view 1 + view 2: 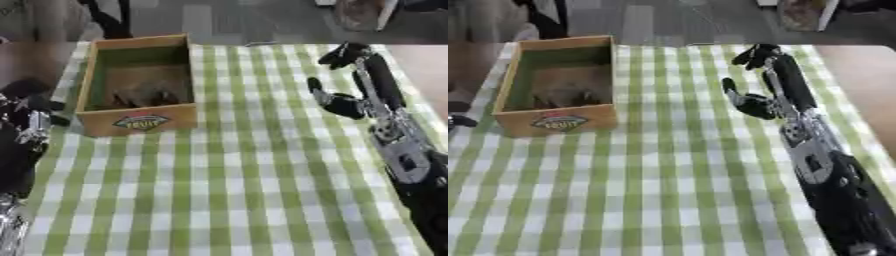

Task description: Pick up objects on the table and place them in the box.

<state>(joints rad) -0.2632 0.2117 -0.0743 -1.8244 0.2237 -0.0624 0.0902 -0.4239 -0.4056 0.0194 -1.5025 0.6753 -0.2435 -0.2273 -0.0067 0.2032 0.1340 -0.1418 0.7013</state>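
A wooden box (138, 121) with a green inside and a fruit label on its front wall stands at the table's far left. Some brownish things (142, 96) lie on its floor; I cannot make out what they are. My right hand (378, 82) hangs over the right side of the checked cloth, well right of the box. It is open, fingers stretched away from me and thumb (322, 95) sticking out to the left, and it holds nothing. My left hand (28, 117) shows at the left edge beside the box's front corner, dark and blurred.
A green and white checked cloth (227, 170) covers the table. The bare tabletop (859, 75) shows past the cloth's right edge. Beyond the far edge there is grey floor with dark shapes.
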